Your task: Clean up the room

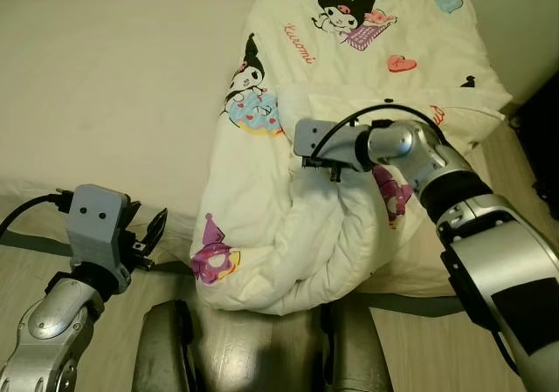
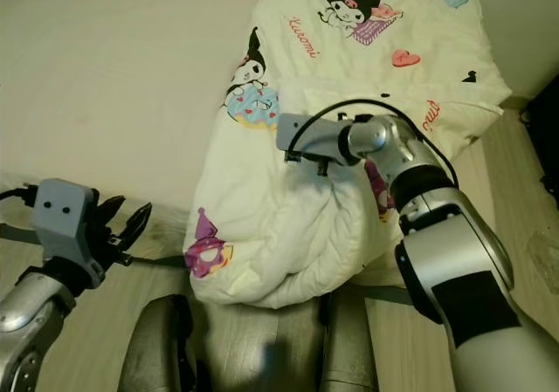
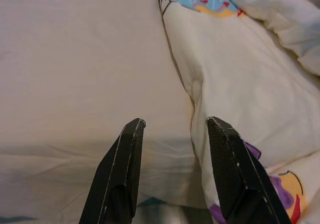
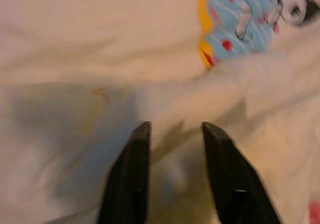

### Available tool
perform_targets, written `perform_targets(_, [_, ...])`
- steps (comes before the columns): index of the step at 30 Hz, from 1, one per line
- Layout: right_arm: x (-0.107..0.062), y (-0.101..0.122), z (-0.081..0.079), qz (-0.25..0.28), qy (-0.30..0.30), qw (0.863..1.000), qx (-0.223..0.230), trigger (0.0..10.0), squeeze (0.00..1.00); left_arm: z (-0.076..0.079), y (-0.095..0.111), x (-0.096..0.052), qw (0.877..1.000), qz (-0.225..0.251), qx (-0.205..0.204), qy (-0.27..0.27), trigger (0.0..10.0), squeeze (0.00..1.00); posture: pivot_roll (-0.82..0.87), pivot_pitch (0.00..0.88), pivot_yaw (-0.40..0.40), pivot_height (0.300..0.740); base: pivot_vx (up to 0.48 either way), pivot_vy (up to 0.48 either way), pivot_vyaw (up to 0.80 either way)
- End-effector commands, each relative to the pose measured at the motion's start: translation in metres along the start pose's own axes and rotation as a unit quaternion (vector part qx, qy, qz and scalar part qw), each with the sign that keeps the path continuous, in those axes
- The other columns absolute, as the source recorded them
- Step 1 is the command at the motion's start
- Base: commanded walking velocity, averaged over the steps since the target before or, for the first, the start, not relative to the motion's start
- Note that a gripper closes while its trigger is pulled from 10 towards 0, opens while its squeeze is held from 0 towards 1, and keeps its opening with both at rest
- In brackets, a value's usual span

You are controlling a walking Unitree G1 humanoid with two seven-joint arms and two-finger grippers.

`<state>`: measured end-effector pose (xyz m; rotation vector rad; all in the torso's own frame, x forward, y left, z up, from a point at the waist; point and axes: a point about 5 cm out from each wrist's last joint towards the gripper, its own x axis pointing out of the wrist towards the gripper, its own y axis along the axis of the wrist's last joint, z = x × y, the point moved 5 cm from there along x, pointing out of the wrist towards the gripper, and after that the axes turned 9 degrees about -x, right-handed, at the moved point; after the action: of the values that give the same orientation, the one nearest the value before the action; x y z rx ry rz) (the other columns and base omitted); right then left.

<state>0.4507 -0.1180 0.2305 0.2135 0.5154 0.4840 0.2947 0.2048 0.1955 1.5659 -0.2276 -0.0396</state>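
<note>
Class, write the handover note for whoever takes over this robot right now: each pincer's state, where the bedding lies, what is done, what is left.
Right pincer: open, holding nothing, reaching out over the bunched fold of the cartoon-print quilt.
Left pincer: open, holding nothing, low at the near edge of the bed sheet, just beside the quilt's edge.
Quilt: heaped along the robot's right side of the bed, its near end rolled up and overhanging the mattress edge.
Done: nothing visibly finished.
Left: grip the quilt and spread or fold it tidy.

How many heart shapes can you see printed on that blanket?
At least 4: a pink heart near the blanket's far end, right of the cartoon character, and small red hearts on the blue donut. Folds in the bunched near part may hide others.
</note>
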Motion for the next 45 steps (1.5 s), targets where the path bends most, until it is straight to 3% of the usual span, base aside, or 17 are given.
perform_targets(1, [-0.003,-0.022,-0.007,-0.025,-0.025,0.998,0.059,10.0,1.0,-0.002,-0.006,-0.003,1.0,-0.013,-0.001,0.003,10.0,0.0,0.07,0.347,-0.032,0.551,0.0,0.0,0.0])
perform_targets(2, [-0.003,-0.022,-0.007,-0.025,-0.025,0.998,0.059,10.0,1.0,-0.002,-0.006,-0.003,1.0,-0.013,-0.001,0.003,10.0,0.0,0.07,0.347,-0.032,0.551,0.0,0.0,0.0])
perform_targets(4, [-0.008,-0.033,0.001,-0.038,-0.08,0.99,0.107,10.0,1.0,-0.003,-0.006,-0.004,1.0,-0.013,-0.003,0.006,10.0,0.0,0.07,0.346,-0.025,0.551,0.0,0.0,0.0])
perform_targets(13, [-0.012,-0.057,0.0,-0.095,-0.162,0.974,0.127,10.0,1.0,-0.001,-0.005,-0.002,1.0,-0.012,-0.006,0.0,10.0,0.0,0.08,0.34,-0.014,0.551,0.0,0.0,0.0])
perform_targets(15, [-0.015,-0.062,0.003,-0.095,-0.198,0.963,0.159,10.0,1.0,-0.002,-0.005,-0.002,1.0,-0.012,-0.005,-0.002,10.0,0.0,0.08,0.338,-0.011,0.551,0.0,0.0,0.0])
perform_targets(24, [-0.013,-0.072,-0.011,-0.108,-0.192,0.952,0.212,10.0,1.0,-0.001,-0.005,-0.001,1.0,-0.013,-0.003,-0.006,10.0,0.0,0.08,0.333,-0.005,0.551,0.0,0.0,0.0])
perform_targets(25, [-0.013,-0.073,-0.013,-0.109,-0.188,0.95,0.223,3.7,0.0,-0.001,-0.005,0.0,1.0,-0.013,-0.002,-0.006,10.0,0.0,0.08,0.333,-0.005,0.551,0.0,0.0,0.0])
perform_targets(26, [-0.013,-0.074,-0.014,-0.109,-0.186,0.949,0.23,0.0,0.0,-0.001,-0.005,0.0,1.0,-0.013,-0.001,-0.007,10.0,0.0,0.08,0.334,-0.005,0.551,0.0,0.0,0.0])
perform_targets(36, [-0.016,-0.078,-0.016,-0.117,-0.162,0.955,0.219,0.0,0.0,-0.001,-0.005,0.0,1.0,-0.013,0.0,-0.008,10.0,0.0,0.08,0.336,-0.008,0.551,0.0,0.0,0.0])
perform_targets(43, [-0.021,-0.08,-0.015,-0.137,-0.095,0.972,0.163,0.0,0.0,0.0,-0.004,0.001,1.0,-0.011,0.002,-0.012,10.0,0.0,0.07,0.336,-0.01,0.551,0.0,0.0,0.0])
perform_targets(45, [-0.027,-0.079,-0.01,-0.142,-0.054,0.98,0.128,0.0,0.0,0.001,-0.003,0.001,1.0,-0.01,0.001,-0.015,10.0,0.0,0.06,0.336,-0.014,0.551,0.0,0.0,0.0])
